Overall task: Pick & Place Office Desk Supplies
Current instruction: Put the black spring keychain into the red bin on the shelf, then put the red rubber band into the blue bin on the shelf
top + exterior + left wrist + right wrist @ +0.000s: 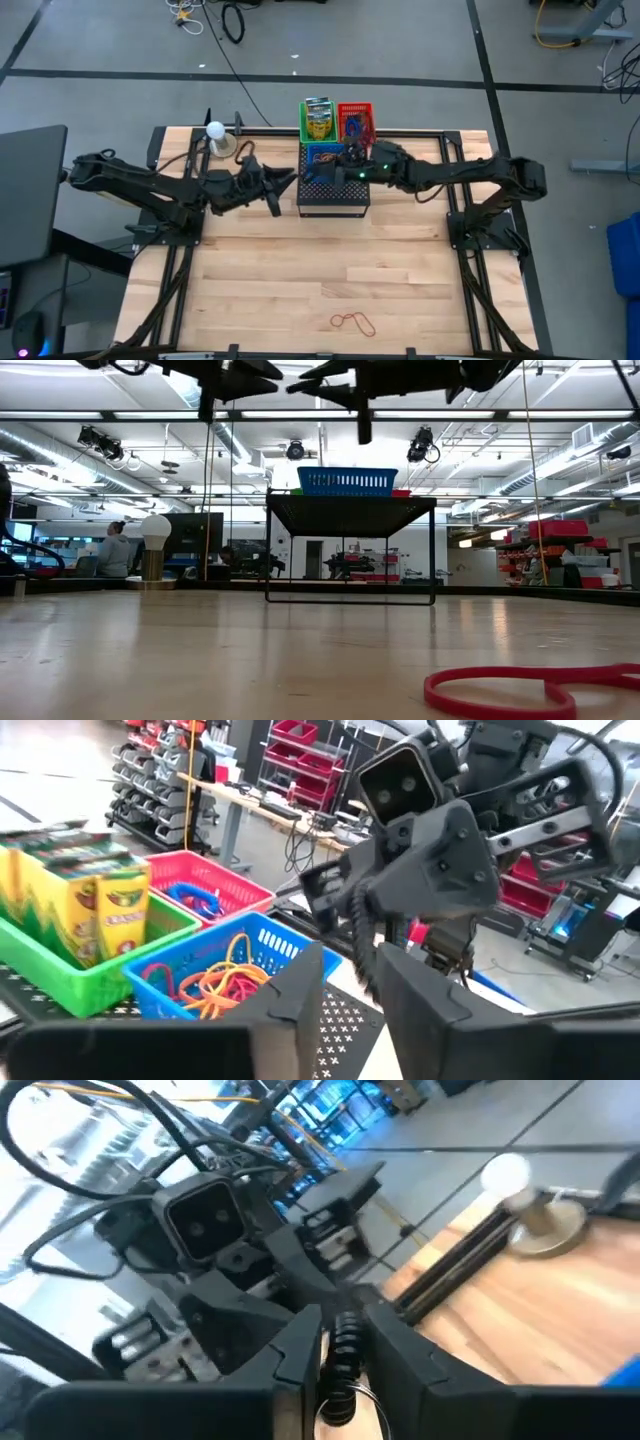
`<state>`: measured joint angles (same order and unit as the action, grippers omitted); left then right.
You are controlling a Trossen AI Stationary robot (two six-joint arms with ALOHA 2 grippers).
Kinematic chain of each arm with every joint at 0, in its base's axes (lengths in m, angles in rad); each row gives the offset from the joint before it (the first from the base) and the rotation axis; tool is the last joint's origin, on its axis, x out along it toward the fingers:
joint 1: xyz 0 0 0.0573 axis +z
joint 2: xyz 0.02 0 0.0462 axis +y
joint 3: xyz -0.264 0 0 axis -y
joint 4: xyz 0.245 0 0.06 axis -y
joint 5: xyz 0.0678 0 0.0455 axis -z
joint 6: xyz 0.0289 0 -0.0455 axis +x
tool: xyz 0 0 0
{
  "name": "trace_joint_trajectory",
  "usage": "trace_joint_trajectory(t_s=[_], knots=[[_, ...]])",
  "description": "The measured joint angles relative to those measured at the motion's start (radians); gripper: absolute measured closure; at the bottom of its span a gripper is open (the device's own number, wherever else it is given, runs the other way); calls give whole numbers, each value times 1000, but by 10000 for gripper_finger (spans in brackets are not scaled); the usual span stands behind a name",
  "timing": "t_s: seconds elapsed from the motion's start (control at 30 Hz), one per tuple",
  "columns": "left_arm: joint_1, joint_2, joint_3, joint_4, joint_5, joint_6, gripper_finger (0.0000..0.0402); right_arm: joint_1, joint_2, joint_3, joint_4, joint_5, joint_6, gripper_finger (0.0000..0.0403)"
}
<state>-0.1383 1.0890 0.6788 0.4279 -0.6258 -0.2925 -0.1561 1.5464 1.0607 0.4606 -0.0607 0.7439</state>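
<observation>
Tools face each other above the black mesh stand (333, 195) at the bench's (300, 280) far edge. Your left tool (285, 182) hangs just left of the stand, its fingers narrowly parted and empty. Your right tool (352, 160) hovers over the blue basket (322, 157) of orange rubber bands (225, 982); fingers narrowly parted, a black coiled cord held between them. Beside it sit a green basket (316, 122) of crayon boxes (95, 905) and a red basket (356, 120). One red rubber band (353, 321) lies near the bench's front edge.

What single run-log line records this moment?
left end effector: beside black stand | right end effector: over blue basket | rubber band: on table
</observation>
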Motion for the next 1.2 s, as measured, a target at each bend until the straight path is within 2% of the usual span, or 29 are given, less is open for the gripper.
trace_joint_trajectory(t_s=[0.17, 0.3, 0.43, 0.53, 0.63, 0.77, 0.93, 1.1, 1.2], knots=[[3, -122, 0, -148, -1, -3, 270, -75, -112, 0, -154, 38, -104, 351], [3, -206, -11, -240, 13, 16, 274, -179, -207, 0, -316, 104, -202, 360], [21, -240, -61, -248, 38, -32, 310, -339, -211, 1, -451, 155, -253, 362], [22, -240, -120, -202, 66, -63, 350, -455, -150, 1, -470, 82, -227, 362], [20, -225, -173, -118, 87, -89, 389, -517, -98, -1, -468, -5, -188, 354], [21, -215, -202, -77, 86, -113, 394, -529, -73, -1, -488, -38, -186, 319], [21, -213, -206, -77, 84, -114, 393, -520, -74, 0, -502, -15, -208, 248], [21, -213, -206, -78, 76, -103, 393, -513, -74, 0, -502, 84, -263, 178], [21, -213, -206, -79, 74, -95, 393, -508, -102, 0, -495, 131, -336, 155]])
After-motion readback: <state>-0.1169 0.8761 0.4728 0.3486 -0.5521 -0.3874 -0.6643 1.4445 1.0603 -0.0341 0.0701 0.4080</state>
